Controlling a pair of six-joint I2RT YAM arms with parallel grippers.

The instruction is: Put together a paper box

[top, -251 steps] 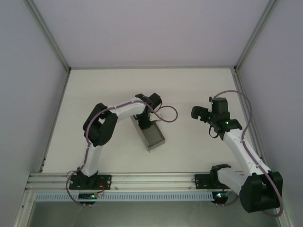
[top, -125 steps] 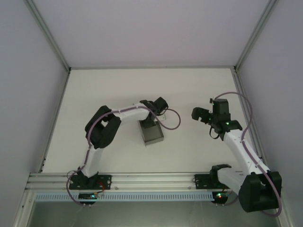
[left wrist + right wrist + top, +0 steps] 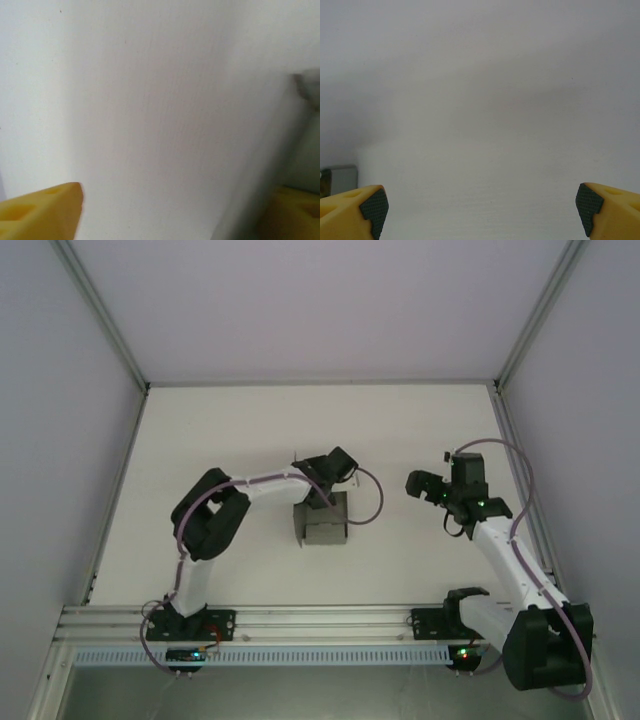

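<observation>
Two claws are gaping wide, holding nothing: left gripper [image 3: 322,496] just above the paper box [image 3: 324,523], right gripper [image 3: 415,483] hanging well apart.

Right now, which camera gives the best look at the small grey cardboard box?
The top external view: the small grey cardboard box sits whole on the white table. The left wrist view catches only a blurred grey edge at right; the right wrist view, a grey sliver at left.

I see the paper box [image 3: 322,522] in plain grey, just below my left gripper [image 3: 318,502], on a white table [image 3: 240,430]. Both arms are white with black joints and purple cables. My right gripper's [image 3: 480,205] fingers [image 3: 350,212] are yellow with dark pads.
</observation>
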